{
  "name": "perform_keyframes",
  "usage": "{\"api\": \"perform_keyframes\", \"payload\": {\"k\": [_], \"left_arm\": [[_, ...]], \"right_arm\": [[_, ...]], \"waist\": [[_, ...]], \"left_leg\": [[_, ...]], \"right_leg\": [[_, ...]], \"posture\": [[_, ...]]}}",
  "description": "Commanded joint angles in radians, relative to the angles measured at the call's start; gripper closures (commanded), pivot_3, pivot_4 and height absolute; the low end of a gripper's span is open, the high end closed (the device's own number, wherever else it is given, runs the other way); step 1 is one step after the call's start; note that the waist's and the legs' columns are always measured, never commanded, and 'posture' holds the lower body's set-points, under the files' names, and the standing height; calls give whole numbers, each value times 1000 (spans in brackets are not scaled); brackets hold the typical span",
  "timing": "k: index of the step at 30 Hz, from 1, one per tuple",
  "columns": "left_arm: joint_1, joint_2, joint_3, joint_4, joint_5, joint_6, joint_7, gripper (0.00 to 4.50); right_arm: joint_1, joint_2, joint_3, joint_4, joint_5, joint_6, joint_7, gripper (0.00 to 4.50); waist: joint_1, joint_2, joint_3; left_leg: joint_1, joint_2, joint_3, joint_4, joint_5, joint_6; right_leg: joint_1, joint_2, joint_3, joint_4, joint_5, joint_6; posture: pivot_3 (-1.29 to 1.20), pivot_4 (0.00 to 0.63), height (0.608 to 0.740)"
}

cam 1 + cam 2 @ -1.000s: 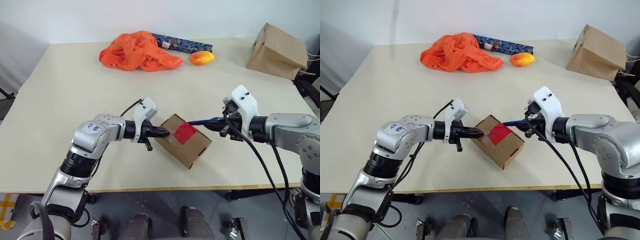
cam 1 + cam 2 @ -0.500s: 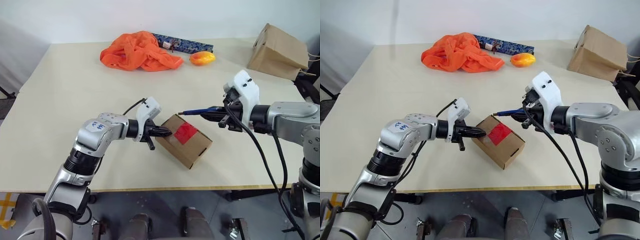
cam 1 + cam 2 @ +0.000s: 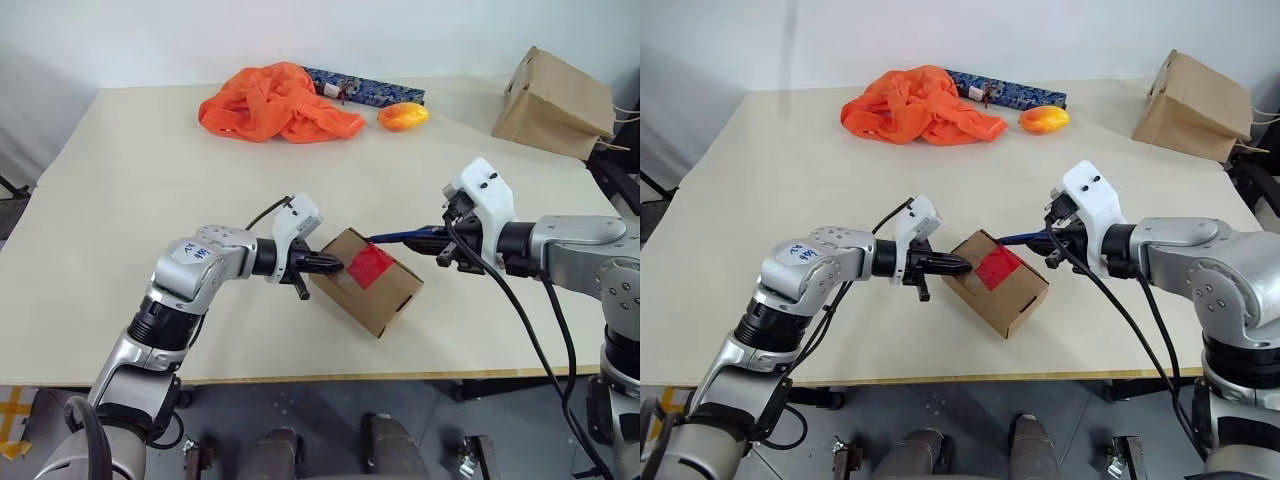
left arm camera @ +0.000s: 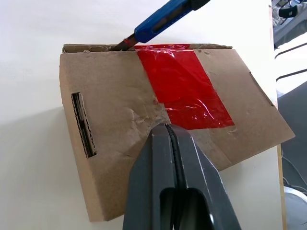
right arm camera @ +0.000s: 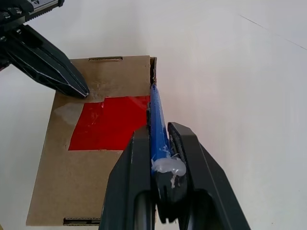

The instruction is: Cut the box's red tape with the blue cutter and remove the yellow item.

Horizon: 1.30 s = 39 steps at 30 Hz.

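Note:
The brown box (image 3: 372, 292) lies near the table's front edge, with the red tape (image 3: 370, 267) across its lid. My left gripper (image 4: 166, 128) is shut, and its tip presses on the lid beside the tape. My right gripper (image 5: 158, 132) is shut on the blue cutter (image 5: 156, 112). The cutter's dark tip (image 4: 122, 46) rests at the lid's far edge, next to the red tape (image 4: 184, 86). The yellow item is in view at the back of the table.
At the back of the table (image 3: 150, 200) lie an orange cloth (image 3: 275, 100), a dark-blue patterned case (image 3: 365, 87) and an orange-yellow fruit (image 3: 403, 116). A brown paper bag (image 3: 553, 100) stands at the back right.
The cutter's tip lifted a little above the box half a second ago and is now back down at the lid's far edge. The left gripper and box have stayed put.

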Motion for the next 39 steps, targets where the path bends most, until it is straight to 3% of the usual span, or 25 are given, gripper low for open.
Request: {"api": "perform_keyframes", "payload": {"k": [1, 11, 26, 33, 39], "left_arm": [[12, 3, -53, 31, 47, 27, 18, 4500], [-21, -8, -121, 39, 67, 109, 44, 4500], [-42, -14, -184, 51, 86, 196, 83, 4500], [-58, -25, -211, 73, 110, 202, 102, 4500], [-65, -44, -225, 107, 137, 200, 128, 4500]], "right_arm": [[-33, -17, -22, -57, 32, 34, 9, 4349], [-57, -9, 0, -82, 62, 144, -18, 4349], [-21, -253, -4, -61, 293, 144, -54, 4349], [-8, -151, -24, -8, 495, 144, -256, 4349], [31, -197, -32, 34, 709, 144, -432, 4349]], "waist": [[0, 0, 0], [8, -1, -1], [21, -5, -4], [20, -13, -12], [20, -13, -12]], "left_leg": [[0, 0, 0, 0, 0, 0], [0, 0, 0, 0, 0, 0], [1, 0, 0, 0, 0, 0], [4, 1, 0, 0, 0, 0], [16, 2, -1, -3, -1, 1]], "right_leg": [[0, 0, 0, 0, 0, 0], [1, 0, 0, 0, 0, 0], [2, 0, 0, -2, 0, 0], [4, 0, 1, -5, 0, 0], [21, 0, 5, -13, -1, -1]], "posture": [[0, 150, 740], [0, 150, 740], [0, 150, 740], [0, 150, 740], [0, 150, 740]]}}
